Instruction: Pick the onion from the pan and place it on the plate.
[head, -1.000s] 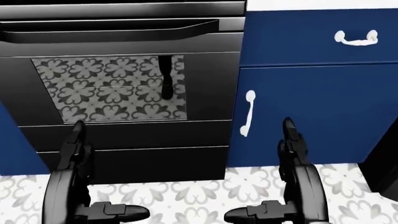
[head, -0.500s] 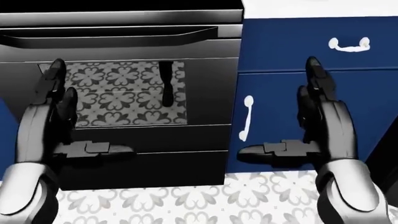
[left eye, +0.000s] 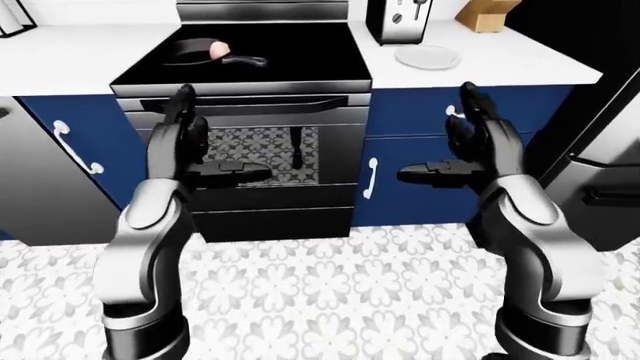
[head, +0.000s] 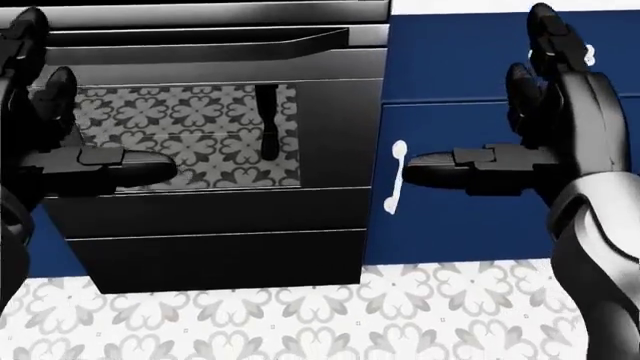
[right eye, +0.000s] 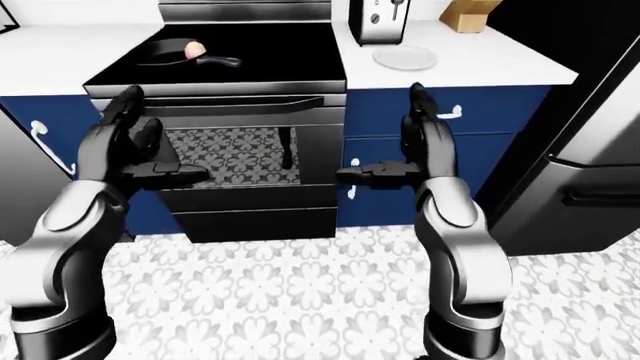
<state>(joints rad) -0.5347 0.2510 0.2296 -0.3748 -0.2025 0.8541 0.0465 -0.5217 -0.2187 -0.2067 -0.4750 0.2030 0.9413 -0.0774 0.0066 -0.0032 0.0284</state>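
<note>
onion (left eye: 218, 49): sitting in the pan (left eye: 190, 51) on the stove
plate (left eye: 427, 56): on the counter (left eye: 520, 60)
left hand (left eye: 190, 146): fingers spread, empty
right hand (left eye: 470, 146): same, holding nothing

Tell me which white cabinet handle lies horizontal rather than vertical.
The drawer handle under the plate's counter, right of the oven. The door handles either side of the oven stand vertical.

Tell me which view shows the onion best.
The left-eye view: the onion sits unobstructed in the pan on the stove, near the view's top. The right-eye view shows it much the same. The head view looks lower, at the oven door, and misses it.
</note>
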